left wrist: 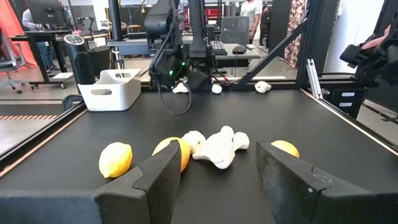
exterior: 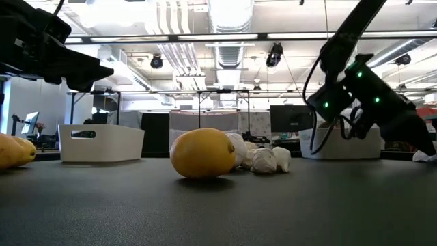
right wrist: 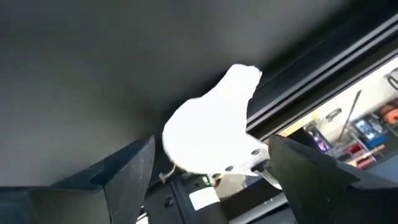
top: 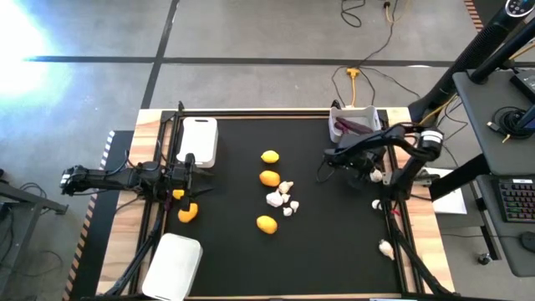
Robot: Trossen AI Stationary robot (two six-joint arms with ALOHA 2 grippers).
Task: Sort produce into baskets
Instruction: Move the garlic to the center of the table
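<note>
The right gripper (top: 374, 174) sits near the right edge of the black table (top: 334, 242), and its fingers (right wrist: 124, 168) are wide apart around a white lump (right wrist: 211, 137). The left gripper (top: 194, 177) waits at the left side by a bin (top: 199, 140), its fingers (left wrist: 165, 177) wide and holding nothing. Three lemons (top: 269, 177) and more white lumps (top: 282, 199) lie in the middle, and a lemon (top: 189, 212) lies near the left gripper.

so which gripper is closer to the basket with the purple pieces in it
Right. The right gripper sits just in front of that basket at the table's far right corner; the left gripper is across the table near the left edge.
</note>
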